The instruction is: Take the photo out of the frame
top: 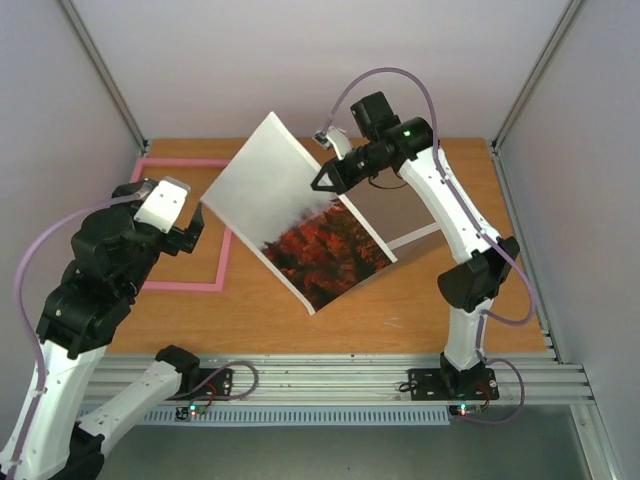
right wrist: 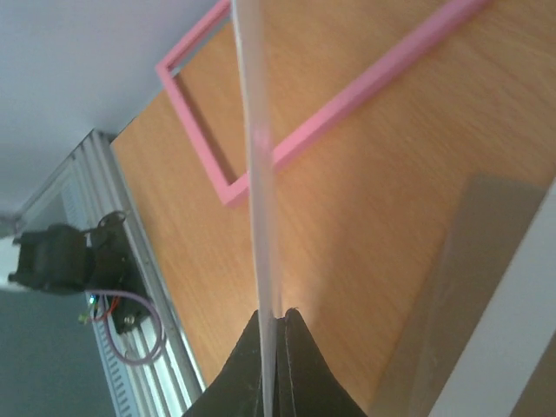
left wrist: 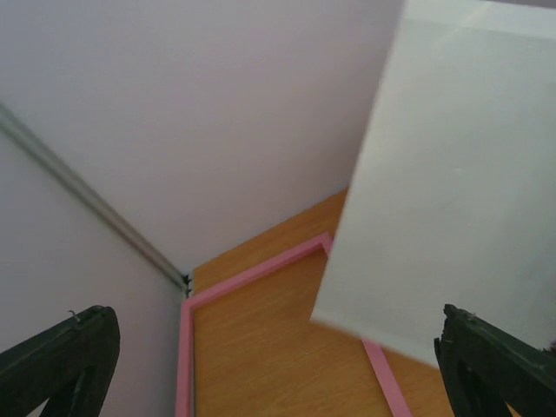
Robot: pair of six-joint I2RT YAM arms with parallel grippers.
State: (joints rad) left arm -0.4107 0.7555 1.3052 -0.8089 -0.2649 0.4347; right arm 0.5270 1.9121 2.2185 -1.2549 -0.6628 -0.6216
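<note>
The photo (top: 290, 210), pale grey at the top and red-orange trees below, is held tilted in the air above the middle of the table. My right gripper (top: 325, 178) is shut on its right edge. In the right wrist view the photo (right wrist: 256, 156) shows edge-on between the closed fingers (right wrist: 276, 317). The pink frame (top: 185, 285) lies flat on the table at the left, with only bare table inside it. My left gripper (top: 190, 225) is open and empty above the frame's right side, beside the photo's left edge. The left wrist view shows the frame (left wrist: 252, 274) and the photo (left wrist: 452, 174).
A grey-brown board (top: 395, 205) with a white strip (top: 415, 238) lies on the table under my right arm; it also shows in the right wrist view (right wrist: 495, 261). Walls enclose the table at the back and sides. An aluminium rail (top: 330, 375) runs along the near edge.
</note>
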